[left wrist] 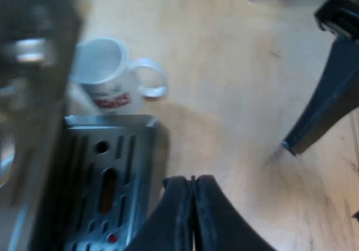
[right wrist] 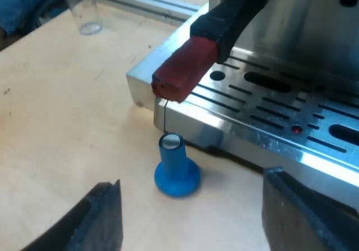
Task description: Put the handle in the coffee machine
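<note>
1. Our left tool (left wrist: 192, 181) has its two black fingers pressed together with nothing between them. It hangs over the wooden table (left wrist: 235, 65), just beside the edge of the drip tray (left wrist: 106, 172).
2. Our right tool (right wrist: 192, 179) is spread wide and empty. One finger is on either side of the blue tamper (right wrist: 176, 169), and both are well clear of it.
3. The handle (right wrist: 235, 9) sticks out from the front of the espresso machine (right wrist: 303, 15) and slants down over the slotted tray. Its red end (right wrist: 184, 71) hangs in the air above the tray's corner, touching nothing we can see.
4. The handle's metal part and the place where it meets the machine are hidden from us. So we cannot tell whether it is locked in.
5. Neither tool is touching the handle.
6. The tamper stands upright on the table, broad base down. It is just in front of the tray's front edge and below the red end.
7. A clear measuring glass (right wrist: 84, 9) stands on the table well away from the machine, near a metal rail (right wrist: 151, 1) at the table's edge.
8. From the left wrist we see a white mug (left wrist: 106, 71) with red print. It stands upright on the table close to the tray's corner, with its handle pointing away from the machine.
</note>
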